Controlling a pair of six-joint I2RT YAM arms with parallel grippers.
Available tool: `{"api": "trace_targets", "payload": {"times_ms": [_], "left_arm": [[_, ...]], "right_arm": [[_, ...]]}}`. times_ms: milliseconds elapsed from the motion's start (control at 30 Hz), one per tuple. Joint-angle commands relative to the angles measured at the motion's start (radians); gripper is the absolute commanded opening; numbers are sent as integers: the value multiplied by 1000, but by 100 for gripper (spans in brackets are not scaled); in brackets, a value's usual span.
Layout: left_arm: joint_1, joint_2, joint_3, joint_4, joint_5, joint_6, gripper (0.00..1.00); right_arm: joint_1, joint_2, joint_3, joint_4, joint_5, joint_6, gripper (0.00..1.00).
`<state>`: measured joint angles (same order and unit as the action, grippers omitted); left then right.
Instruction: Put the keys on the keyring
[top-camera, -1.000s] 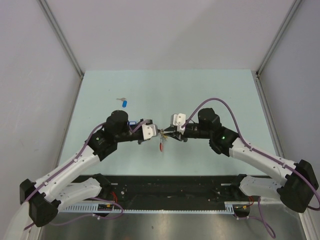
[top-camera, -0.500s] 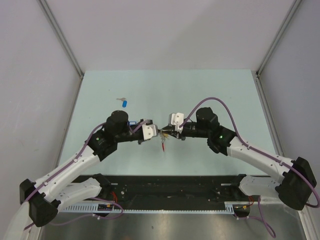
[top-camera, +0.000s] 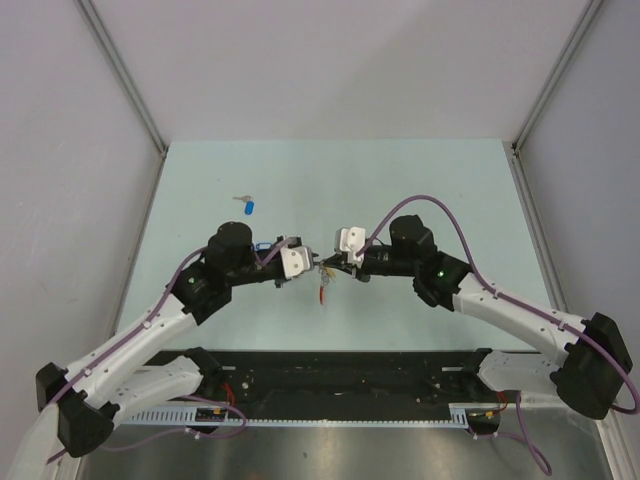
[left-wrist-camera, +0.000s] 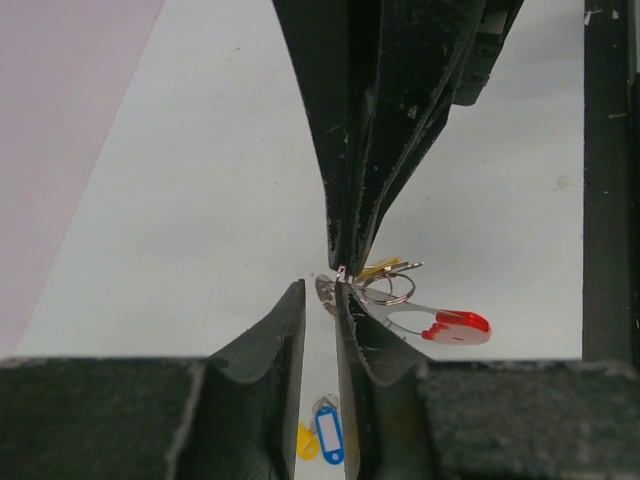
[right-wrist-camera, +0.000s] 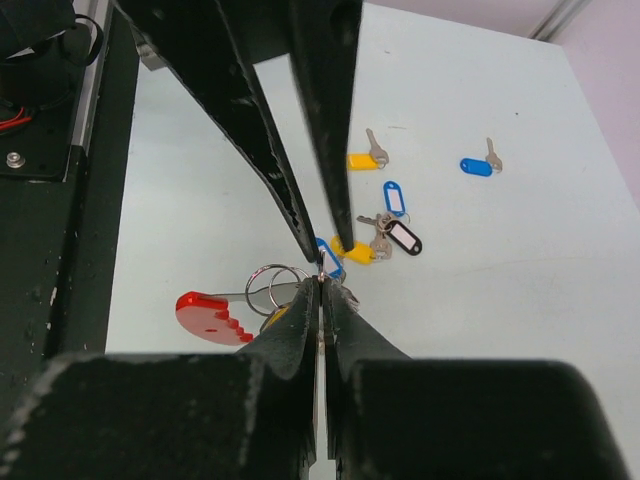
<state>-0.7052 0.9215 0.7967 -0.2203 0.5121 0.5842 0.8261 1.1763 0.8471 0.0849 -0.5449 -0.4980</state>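
Keyring (left-wrist-camera: 388, 290): silver wire split rings with a flat red plastic piece (left-wrist-camera: 455, 327) hanging off. It is up in the air over the middle of the pale green table (top-camera: 420, 180), right where the two arms meet. A yellow plastic tag (left-wrist-camera: 378, 268) sits tight against the rings; can't tell if it's threaded on or only beside them.

Right gripper (right-wrist-camera: 320, 285): jaws fully closed, with a thin silver edge pinched at the very tips and the rings touching just beside. My read is that it carries the keyring. Left gripper (left-wrist-camera: 320, 295): tip to tip with the right one, jaws parted a crack, table visible through the gap. A small silver bit sits at its tips; can't tell if it's gripped or just touching.

Handling, as a judgement:
- Whole thing is light. The ring wire is stiff, springy and slick, so it will likely swivel in a tip pinch, and the red piece will swing.
- Firmest hold is the flat red piece. Hold the wire near the split only when prying it open.

The rest of the keys lie flat on the table, well away from the grippers: a cluster with blue, black and yellow tags (right-wrist-camera: 390, 235), one with a yellow tag (right-wrist-camera: 362, 160), one with a blue tag (right-wrist-camera: 476, 166). They are small and thin, so take them by the tag — the metal blade is harder to get under.
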Motion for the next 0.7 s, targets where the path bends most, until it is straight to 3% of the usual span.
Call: {"api": "trace_targets", "payload": {"times_ms": [0, 167, 400, 667], "left_arm": [[-8, -72, -20, 123, -35, -72, 25], [0, -130, -54, 197, -35, -121, 34], [45, -142, -86, 331, 37, -230, 36], [52, -92, -76, 369, 152, -294, 40]], "right_arm": [[-25, -35, 46, 24, -6, 29, 0], [-74, -79, 32, 56, -93, 59, 0], [-150, -130, -8, 164, -236, 147, 0], [-179, -142, -29, 239, -306, 206, 0]]}}
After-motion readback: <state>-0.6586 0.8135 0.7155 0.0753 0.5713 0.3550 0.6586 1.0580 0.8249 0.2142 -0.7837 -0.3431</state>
